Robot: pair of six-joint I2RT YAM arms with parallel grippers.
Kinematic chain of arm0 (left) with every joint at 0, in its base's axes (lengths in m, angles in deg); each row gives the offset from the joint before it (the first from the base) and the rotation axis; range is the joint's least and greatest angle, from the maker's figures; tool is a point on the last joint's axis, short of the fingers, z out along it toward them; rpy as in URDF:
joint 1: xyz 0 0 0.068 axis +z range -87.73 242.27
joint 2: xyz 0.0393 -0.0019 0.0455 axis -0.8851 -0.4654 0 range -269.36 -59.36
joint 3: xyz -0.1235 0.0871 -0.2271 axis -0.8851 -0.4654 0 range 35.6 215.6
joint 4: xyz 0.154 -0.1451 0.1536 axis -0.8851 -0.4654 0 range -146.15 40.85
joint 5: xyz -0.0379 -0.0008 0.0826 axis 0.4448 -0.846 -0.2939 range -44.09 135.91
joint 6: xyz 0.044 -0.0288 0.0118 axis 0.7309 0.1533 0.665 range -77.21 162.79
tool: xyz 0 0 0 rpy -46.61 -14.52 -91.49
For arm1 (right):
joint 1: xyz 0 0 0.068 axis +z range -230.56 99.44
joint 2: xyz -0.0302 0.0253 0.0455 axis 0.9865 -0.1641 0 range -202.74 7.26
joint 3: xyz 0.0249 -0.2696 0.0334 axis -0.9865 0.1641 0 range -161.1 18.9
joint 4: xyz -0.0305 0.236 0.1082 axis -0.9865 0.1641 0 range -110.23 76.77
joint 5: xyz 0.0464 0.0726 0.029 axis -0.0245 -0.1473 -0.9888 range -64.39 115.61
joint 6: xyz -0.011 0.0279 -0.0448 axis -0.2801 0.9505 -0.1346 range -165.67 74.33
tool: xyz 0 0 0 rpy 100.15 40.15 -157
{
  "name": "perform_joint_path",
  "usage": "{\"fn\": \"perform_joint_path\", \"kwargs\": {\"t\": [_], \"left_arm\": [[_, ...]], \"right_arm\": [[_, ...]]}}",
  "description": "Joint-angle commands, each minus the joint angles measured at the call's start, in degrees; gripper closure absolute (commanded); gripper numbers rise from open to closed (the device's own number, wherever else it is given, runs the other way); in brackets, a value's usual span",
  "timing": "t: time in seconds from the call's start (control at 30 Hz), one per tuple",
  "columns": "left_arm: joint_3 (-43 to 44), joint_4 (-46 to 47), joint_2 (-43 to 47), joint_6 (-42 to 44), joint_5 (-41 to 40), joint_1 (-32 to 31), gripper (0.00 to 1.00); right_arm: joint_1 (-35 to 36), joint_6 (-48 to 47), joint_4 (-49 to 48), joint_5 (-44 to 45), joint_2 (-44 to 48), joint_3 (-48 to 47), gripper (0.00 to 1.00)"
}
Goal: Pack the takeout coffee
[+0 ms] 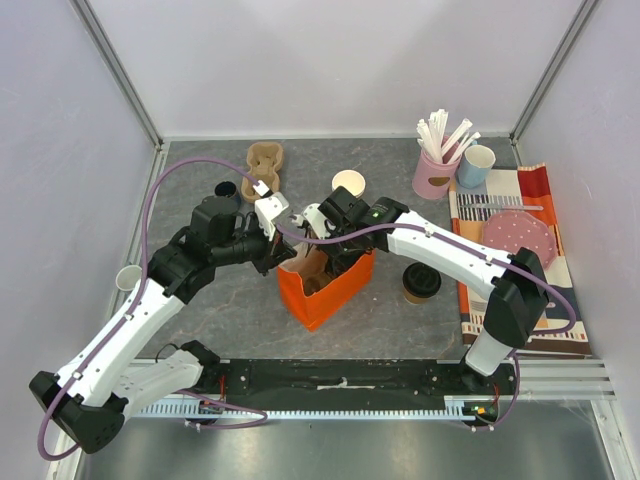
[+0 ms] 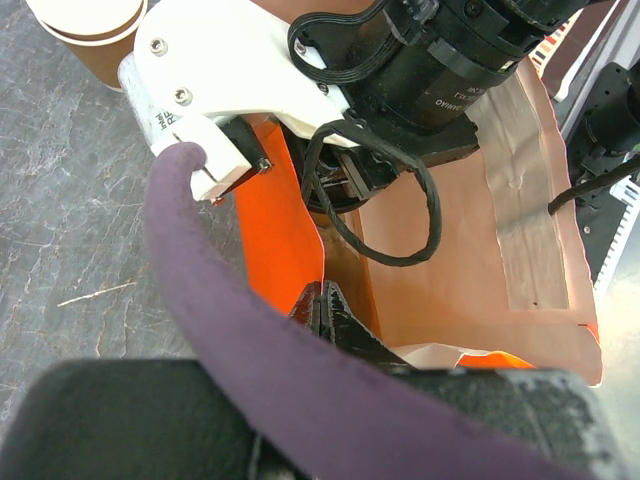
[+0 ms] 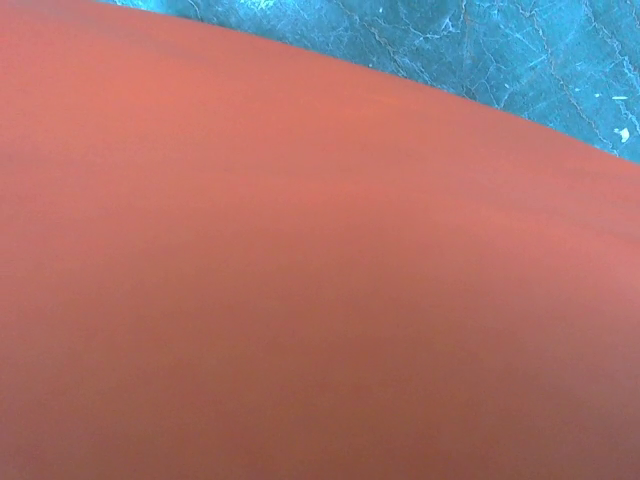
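1. Two kraft coffee cups are the task's things, and neither is packed yet. Far left on the grey table stands a small white cup [image 1: 128,277]. At the back sit a dark blue mug [image 1: 227,190] and a moulded cardboard cup carrier [image 1: 265,160].
2. Left of centre, the left gripper [image 2: 323,305] has its jaws pressed together on the rim of the orange paper bag [image 1: 325,300], pinching one wall.
3. At centre the bag stands open. The top view shows a brown moulded carrier inside and no cup.
4. The right gripper [image 1: 335,258] reaches down into the bag's mouth with its jaws drawn nearly together. Its own camera sees only orange paper and a strip of table, so whether it pinches anything cannot be told.
5. Just behind the bag stands the open kraft cup [image 1: 348,183] – cream inside, no lid on it, no loose lid in view.
6. Right of the bag stands the lidded kraft cup [image 1: 421,282], black lid on.
7. Far right are a pink holder of white sticks [image 1: 433,178], a light blue cup [image 1: 476,165] and a striped cloth [image 1: 535,185].
8. Judged progress: early, with the bag being held open and both cups left to load.
9. Writing: small print on the arm housings is too small to read, and none shows on cups or bag.
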Motion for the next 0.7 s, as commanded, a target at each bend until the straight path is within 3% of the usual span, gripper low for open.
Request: {"fn": "perform_joint_path", "kwargs": {"t": [0.0,0.17,0.4,0.67], "left_arm": [[0.2,-0.9,0.0,1.9,1.3,-0.3,0.98],[0.2,-0.9,-0.1,2.0,1.4,-0.3,0.98],[0.1,-1.1,0.4,2.0,1.7,-0.3,0.98],[0.0,-1.1,0.6,2.0,1.9,-0.3,0.98]], "right_arm": [[-0.4,0.0,0.2,-0.8,-0.5,1.2,1.00],[-0.5,-0.1,1.0,-1.1,-0.7,1.7,0.96],[-0.5,1.0,1.4,1.3,1.0,-0.7,0.60],[-0.4,2.5,3.8,1.0,2.4,-5.1,0.49]]}}
